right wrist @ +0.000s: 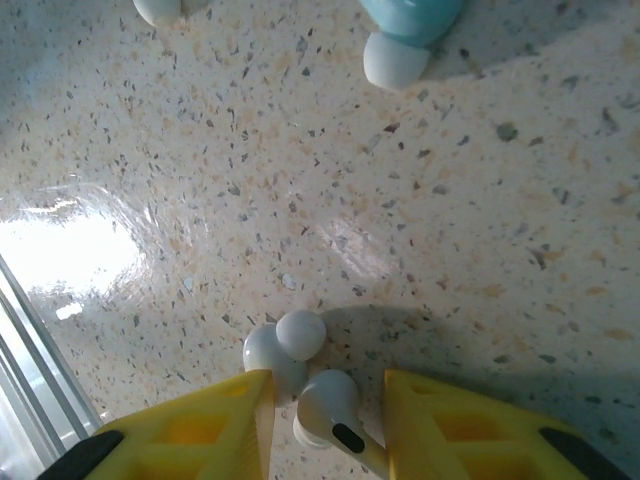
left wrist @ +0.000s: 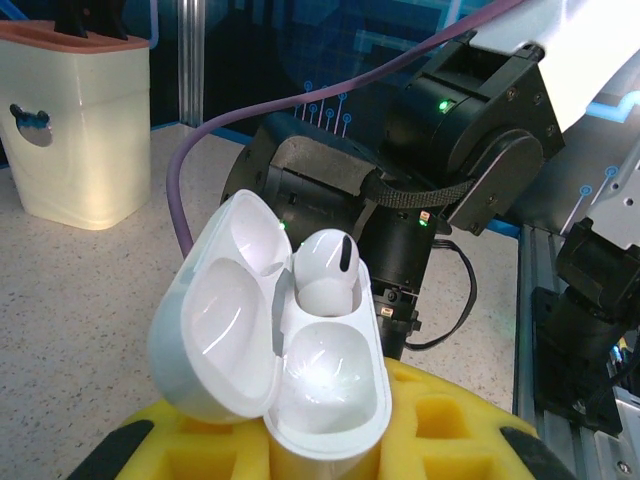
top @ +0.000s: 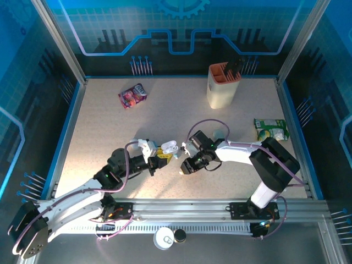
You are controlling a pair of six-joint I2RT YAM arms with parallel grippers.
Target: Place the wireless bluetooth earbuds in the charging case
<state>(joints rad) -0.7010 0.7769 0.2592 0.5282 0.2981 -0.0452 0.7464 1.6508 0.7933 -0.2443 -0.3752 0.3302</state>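
The left jaws are closed on a white charging case [left wrist: 320, 400], gripped low between yellow pads [left wrist: 455, 425] with its lid hinged open. It is held above the middle of the near half of the desk [top: 110, 126]. One white earbud [left wrist: 325, 265] sits in the case's upper socket; the lower socket is bare. The right jaws stand open close by, their yellow fingertips [right wrist: 210, 425] straddling a second white earbud [right wrist: 325, 408] that lies on the desk. A third white earbud [right wrist: 282, 345] lies just beside it, and a pale blue earbud [right wrist: 400, 40] lies farther off.
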